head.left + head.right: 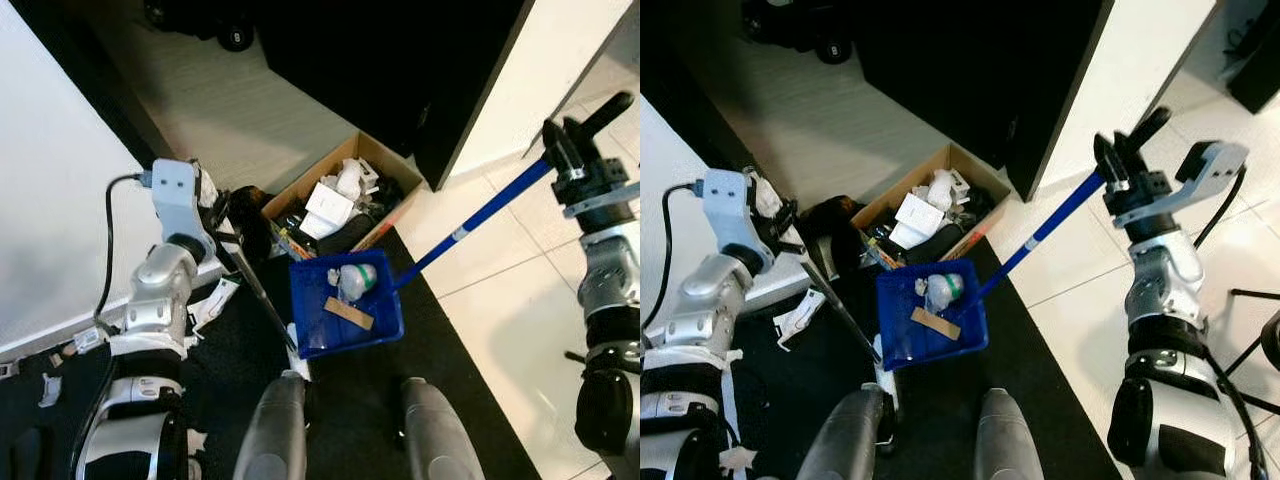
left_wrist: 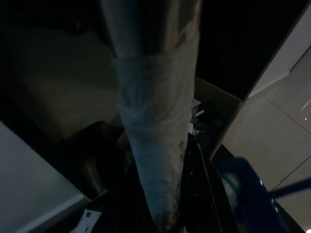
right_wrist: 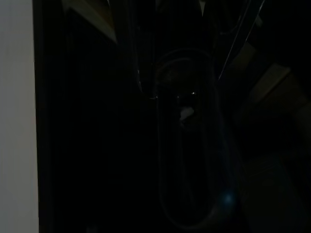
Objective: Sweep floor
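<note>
A blue dustpan [image 1: 375, 325] hangs tilted over the black mat, just in front of a cardboard box [image 1: 300, 186] full of rubbish. In the pan lie a pale crumpled piece [image 1: 356, 280] and a tan strip [image 1: 348, 313]. Its long blue handle [image 1: 480, 218] rises to the right, where my right gripper [image 1: 558, 150] is shut on its upper end. My left gripper [image 1: 224, 214] is shut on the thin dark broom stick [image 1: 262, 292], which slants down to a pale head [image 1: 301, 368] between my knees. The left wrist view looks down a tape-wrapped stick [image 2: 155, 145].
A tall black cabinet [image 1: 400, 60] stands behind the box, with a white wall [image 1: 560, 60] to its right. A white panel [image 1: 60, 200] borders the mat on the left. White paper scraps [image 1: 215, 300] lie on the mat. Pale tiles [image 1: 500, 320] lie to the right.
</note>
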You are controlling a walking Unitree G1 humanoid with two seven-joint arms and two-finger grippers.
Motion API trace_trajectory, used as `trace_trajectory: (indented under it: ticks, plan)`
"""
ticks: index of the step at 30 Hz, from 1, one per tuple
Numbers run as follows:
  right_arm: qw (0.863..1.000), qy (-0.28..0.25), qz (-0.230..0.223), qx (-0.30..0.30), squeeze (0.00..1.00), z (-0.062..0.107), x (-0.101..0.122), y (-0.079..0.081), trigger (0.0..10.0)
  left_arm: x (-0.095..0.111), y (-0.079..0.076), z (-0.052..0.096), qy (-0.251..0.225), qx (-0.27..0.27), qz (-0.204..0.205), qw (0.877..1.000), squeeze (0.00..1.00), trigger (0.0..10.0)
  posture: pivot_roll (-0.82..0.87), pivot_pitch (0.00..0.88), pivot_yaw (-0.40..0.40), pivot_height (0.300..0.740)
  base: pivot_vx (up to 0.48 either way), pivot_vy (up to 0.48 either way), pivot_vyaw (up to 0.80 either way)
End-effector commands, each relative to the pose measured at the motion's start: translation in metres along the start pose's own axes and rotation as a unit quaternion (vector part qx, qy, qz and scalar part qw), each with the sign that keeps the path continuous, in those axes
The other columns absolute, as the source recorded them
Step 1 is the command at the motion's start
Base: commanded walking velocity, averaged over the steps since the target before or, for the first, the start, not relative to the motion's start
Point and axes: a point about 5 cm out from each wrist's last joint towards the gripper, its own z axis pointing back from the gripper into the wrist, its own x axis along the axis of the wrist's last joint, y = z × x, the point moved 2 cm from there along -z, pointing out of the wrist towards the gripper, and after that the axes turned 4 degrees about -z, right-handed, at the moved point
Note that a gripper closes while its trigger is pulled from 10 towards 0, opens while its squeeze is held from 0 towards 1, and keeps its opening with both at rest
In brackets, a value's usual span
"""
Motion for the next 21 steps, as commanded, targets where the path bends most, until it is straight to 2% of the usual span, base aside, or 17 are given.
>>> trace_trajectory:
  ticks: [1, 5, 8, 15, 21]
  plan:
    - [1.0, -0.018, -0.011, -0.006, 0.0, -0.004, 0.009, -0.003, 10.0, -0.001, -0.001, 0.002, -0.01, 0.008, 0.011, 1.0, 0.0, 10.0, 0.0, 0.04, 0.001, 0.74, 0.0, 0.0, 0.0]
    - [0.999, -0.023, 0.009, -0.034, 0.0, -0.013, 0.017, -0.006, 10.0, -0.002, 0.001, 0.004, -0.012, 0.024, 0.008, 1.0, 0.0, 10.0, 0.0, 0.039, -0.002, 0.74, 0.0, 0.0, 0.0]
    - [0.999, -0.03, 0.009, -0.044, 0.0, -0.017, 0.017, -0.005, 10.0, -0.002, 0.0, 0.005, -0.015, 0.028, 0.007, 0.999, 0.0, 10.0, 0.01, 0.036, -0.003, 0.74, 0.0, 0.0, 0.0]
    - [0.988, -0.043, 0.037, -0.145, 0.0, -0.023, 0.011, -0.011, 10.0, -0.003, -0.007, 0.004, -0.023, 0.026, -0.005, 0.999, 0.0, 10.0, 0.01, 0.029, -0.003, 0.74, 0.0, 0.0, 0.0]
    - [0.981, -0.068, 0.03, -0.179, 0.0, -0.031, 0.006, -0.002, 10.0, 0.001, -0.008, 0.001, -0.031, 0.024, -0.009, 0.999, 0.0, 10.0, 0.01, 0.021, -0.001, 0.74, 0.0, 0.0, 0.0]
